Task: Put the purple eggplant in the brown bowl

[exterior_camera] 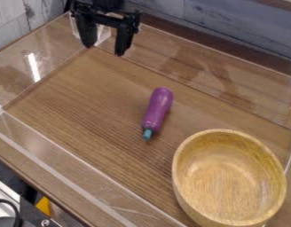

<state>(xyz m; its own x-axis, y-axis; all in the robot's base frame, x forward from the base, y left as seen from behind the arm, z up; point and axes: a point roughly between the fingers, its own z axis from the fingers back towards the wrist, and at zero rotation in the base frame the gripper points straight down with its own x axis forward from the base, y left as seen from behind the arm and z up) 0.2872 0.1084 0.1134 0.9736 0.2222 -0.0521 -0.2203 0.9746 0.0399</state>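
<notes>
The purple eggplant (156, 111) lies flat near the middle of the wooden table (77, 106), its teal stem tip toward the near edge. The brown bowl (229, 184) stands near it at the lower right, not touching. The hand (104, 41) hangs at the far left side, well apart, fingers spread and holding nothing.

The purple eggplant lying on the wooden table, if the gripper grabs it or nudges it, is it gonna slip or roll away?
The purple eggplant looks glossy, so it may slip between the fingers. Its rounded, elongated body lies flat on the table, so a sideways nudge would probably roll it. It looks like a rigid toy, likely stiff and light.
</notes>
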